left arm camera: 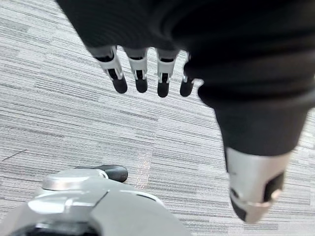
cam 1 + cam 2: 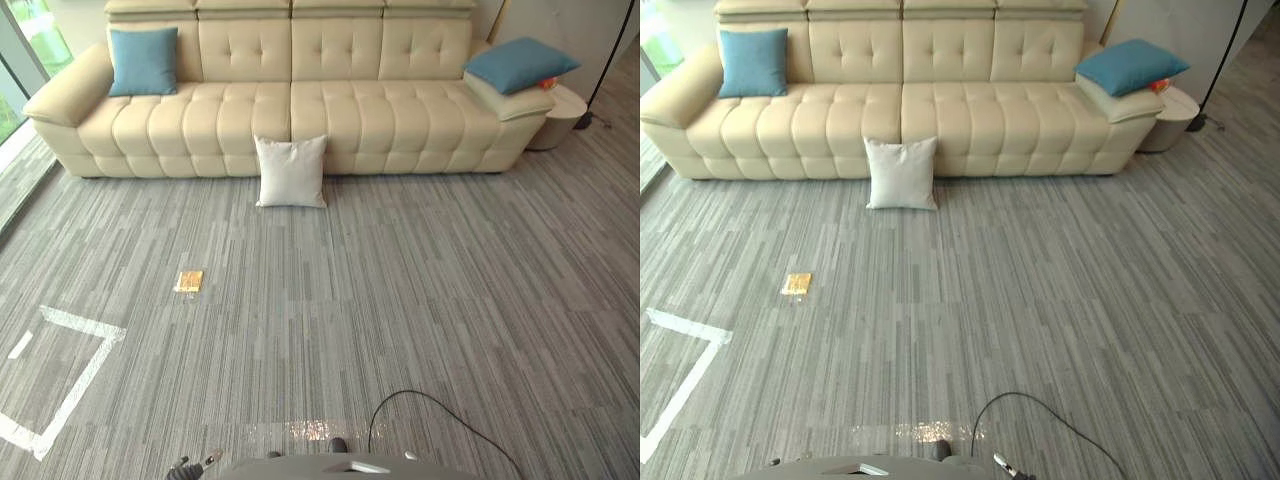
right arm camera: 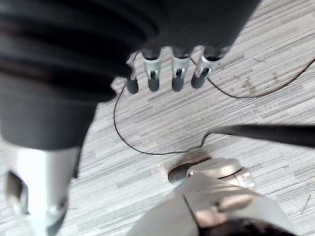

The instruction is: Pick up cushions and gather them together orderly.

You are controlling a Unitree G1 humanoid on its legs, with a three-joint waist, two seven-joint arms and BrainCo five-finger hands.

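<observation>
A white cushion (image 2: 291, 172) stands on the carpet, leaning against the front of the cream sofa (image 2: 330, 110). One blue cushion (image 2: 143, 61) is propped upright at the sofa's left end. Another blue cushion (image 2: 520, 63) lies flat on the right armrest. My left hand (image 1: 142, 73) hangs over bare carpet with straight fingers and holds nothing. My right hand (image 3: 167, 73) also hangs over the carpet, fingers straight and empty.
A small yellow-brown flat object (image 2: 189, 281) lies on the carpet left of centre. White tape lines (image 2: 70, 375) mark the floor at lower left. A round white side table (image 2: 560, 115) stands by the sofa's right end, with a dark lamp pole (image 2: 610, 55) beyond it.
</observation>
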